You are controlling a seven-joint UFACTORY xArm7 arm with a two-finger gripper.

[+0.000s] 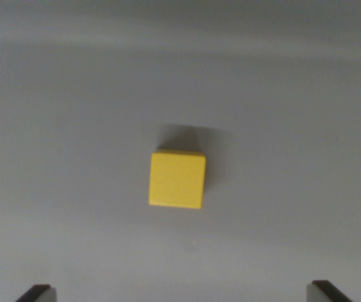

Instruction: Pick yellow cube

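In the wrist view, your yellow cube (177,180) sits alone on the grey table (55,126), near the middle of the frame and well above the claw (179,292); the claw stands released, only its two dark fingertips (36,293) showing at the bottom corners, far apart; the cube looks slightly turned, so if you descend without centring and squaring up, one finger may nudge it aside or pinch a corner.
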